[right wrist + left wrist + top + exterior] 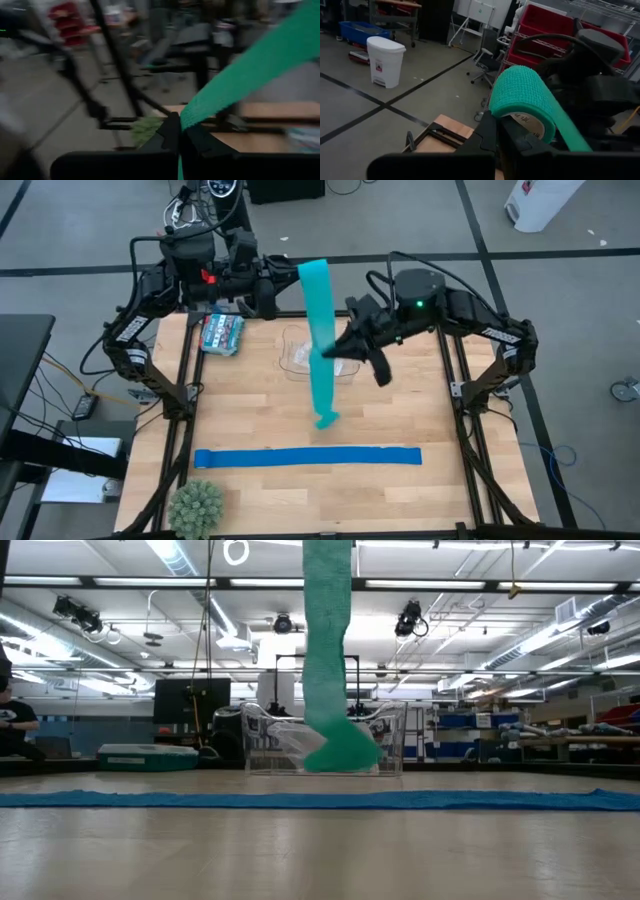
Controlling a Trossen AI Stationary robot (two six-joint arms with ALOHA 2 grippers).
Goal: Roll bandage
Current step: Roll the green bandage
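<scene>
step: mid-roll | left gripper (pixel 497 131) raised at the table's back, clamped on bandage (pixel 321 330) roll | right gripper (pixel 178 131) pinches hanging strip lower down | tail hangs just above table | next: regrip, feed strip taut

High view straight down over the pale wooden table (pixel 300 490); low view level at tabletop, facing the room. Wrist views close-up — all four share the teal-green stretchy fabric strip (pixel 322 340), centre frame.
</scene>
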